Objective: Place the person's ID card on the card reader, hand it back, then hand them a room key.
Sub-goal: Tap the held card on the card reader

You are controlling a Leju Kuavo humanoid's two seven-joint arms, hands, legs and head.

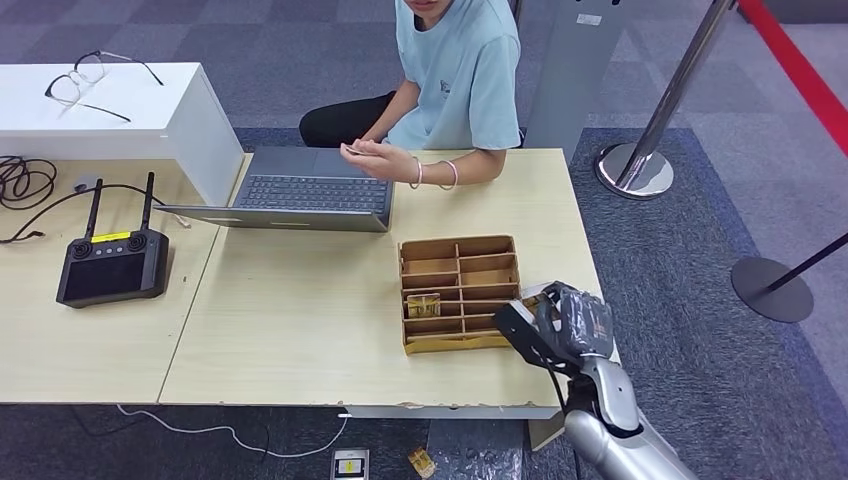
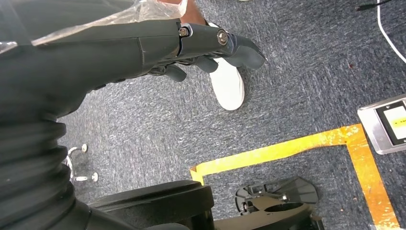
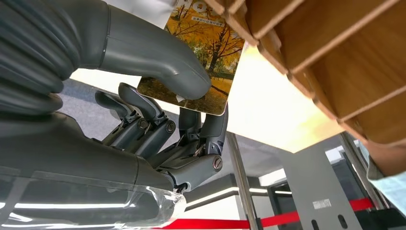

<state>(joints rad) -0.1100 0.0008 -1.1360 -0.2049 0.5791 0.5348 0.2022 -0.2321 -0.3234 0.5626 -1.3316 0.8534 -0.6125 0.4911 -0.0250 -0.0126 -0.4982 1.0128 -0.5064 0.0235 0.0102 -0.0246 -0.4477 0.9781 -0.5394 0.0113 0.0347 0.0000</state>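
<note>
Card pinched in my right hand (image 3: 158, 139): a glossy plastic room key card printed with yellow autumn trees (image 3: 198, 57), thumb pressed on its face, darker fingers (image 3: 213, 127) backing it from behind. Seen from the head camera, that hand (image 1: 565, 325) sits at lower right of frame, just beside the right edge of the brown cardboard divider tray (image 1: 460, 293). Judging by that, the key came out of the tray and the next move is the handover.

Tray is right of centre on the light wooden table (image 1: 300, 330); one more printed card (image 1: 423, 305) lies in a left compartment.

Person in the pale blue T-shirt (image 1: 465, 70) sits at upper centre behind the grey open laptop (image 1: 310, 190), holding a small flat card-like item in one hand (image 1: 375, 155) over the keyboard. Likely the ID, but too small to tell.

Left hand (image 2: 201, 48) hangs over grey carpet, fingers loosely curled, holding nothing. A small grey device with a yellow screen (image 1: 349, 465) lies on the floor at bottom centre.

Pinch looks shallow, near the card's lower edge, so slip is the risk on the reach across.
</note>
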